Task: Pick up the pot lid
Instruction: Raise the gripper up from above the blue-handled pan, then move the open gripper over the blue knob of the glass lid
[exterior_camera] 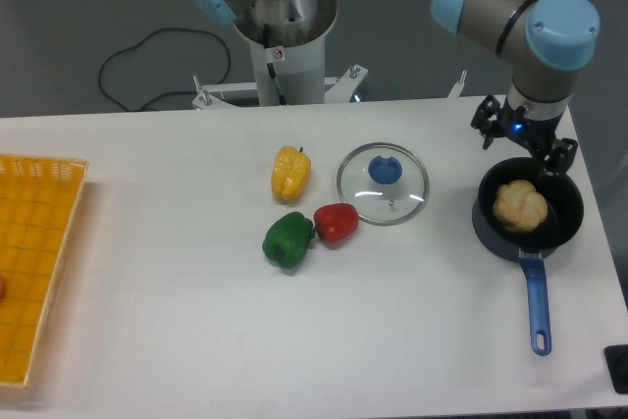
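"Gripper point(527, 154) state?"

"Fingers apart, pointing down. Can't tell its height."

"Pot lid point(389, 205)?"

"Flat on the table point(186, 331), frame-left of the gripper, well apart from it. Clear, with a blue knob point(386, 171) facing up."

"Next to the lid?"

"Red vegetable point(337, 223), just beside the lid's near-left edge; can't tell if they touch. Green vegetable point(287, 242) just beside the red one, further left of the gripper. Yellow vegetable point(290, 174) also left of the gripper, past the lid."

"Gripper side?"

"Black pan point(497, 242), right by the fingertips in view and extending nearer the camera. Brown lump point(520, 207) inside. Blue handle point(538, 301) runs from the pan toward the camera."

"Furthest out?"

"Yellow-orange crate point(29, 272), far left of the gripper, at the frame edge."
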Robot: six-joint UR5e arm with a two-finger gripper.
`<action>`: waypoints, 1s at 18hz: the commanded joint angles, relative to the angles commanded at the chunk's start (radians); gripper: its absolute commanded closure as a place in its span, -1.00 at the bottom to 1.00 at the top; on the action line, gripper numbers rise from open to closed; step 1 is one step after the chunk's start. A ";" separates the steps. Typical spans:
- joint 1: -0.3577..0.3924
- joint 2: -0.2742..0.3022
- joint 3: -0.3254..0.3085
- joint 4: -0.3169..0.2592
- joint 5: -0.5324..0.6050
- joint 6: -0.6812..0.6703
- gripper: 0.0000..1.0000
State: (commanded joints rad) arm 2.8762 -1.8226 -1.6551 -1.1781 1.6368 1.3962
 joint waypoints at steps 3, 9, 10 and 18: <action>0.002 0.041 -0.052 0.000 -0.061 -0.040 -1.00; -0.002 0.127 -0.159 -0.002 -0.146 -0.088 -1.00; -0.002 0.138 -0.185 -0.002 -0.147 -0.088 -1.00; 0.003 0.238 -0.400 0.150 -0.157 -0.252 -1.00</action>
State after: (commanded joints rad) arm 2.8793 -1.5848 -2.0552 -1.0282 1.4803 1.1446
